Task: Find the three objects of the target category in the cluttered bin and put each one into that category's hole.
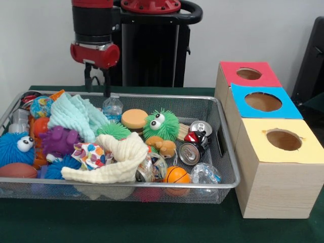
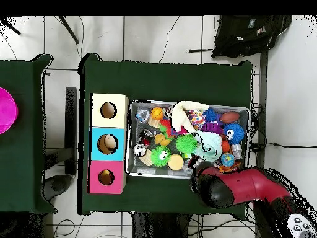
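Front view: the gripper point(image 1: 97, 80) is seen above the far rim of the bin point(image 1: 223, 152), fingers parted, empty. Two crushed cans point(image 1: 191, 152) are counted right of the green fuzzy toy point(image 1: 162, 125); judged light, stiff, slippery, best pinched across the body.

Overhead view: three box holes point(image 2: 108, 144) are counted left of the bin.
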